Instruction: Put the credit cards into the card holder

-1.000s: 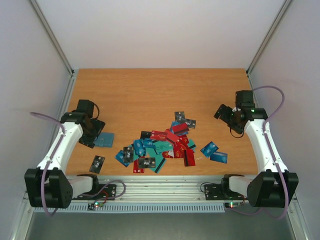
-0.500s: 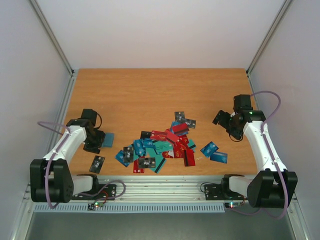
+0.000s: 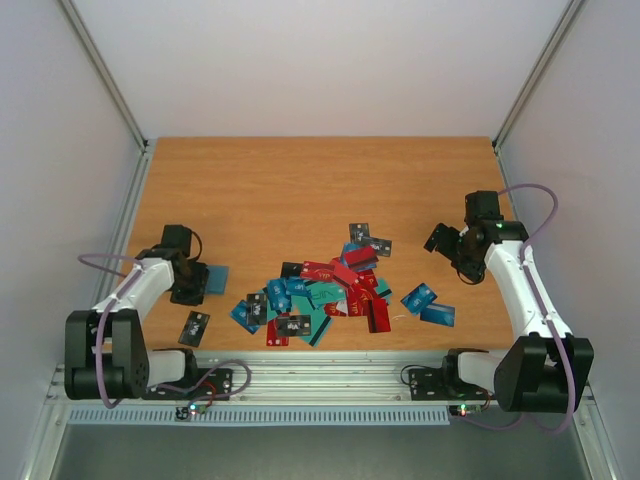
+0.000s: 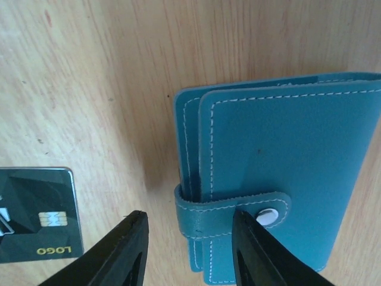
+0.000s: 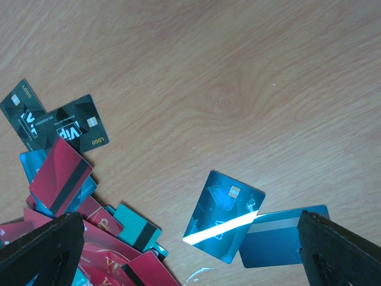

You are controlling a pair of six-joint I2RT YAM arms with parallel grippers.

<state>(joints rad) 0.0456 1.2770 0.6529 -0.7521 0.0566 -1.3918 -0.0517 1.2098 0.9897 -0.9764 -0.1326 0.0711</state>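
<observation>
The left gripper straddles the strap edge of a teal wallet on a wooden table.
Its jaws are half open, one finger beside the wallet, one over its snap. The cards lie scattered mid-table, right of the wallet; the right gripper hangs wide open beyond them.

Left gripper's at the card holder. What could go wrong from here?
1. The card holder is closed by its snap strap, and the left gripper straddles that strap edge. A grip there may keep it shut.
2. One finger sits over the cover, while the other is off the edge over the table. Closing might slide the holder instead of grasping it.
3. The black card lies near the outer finger and could get nudged.
</observation>
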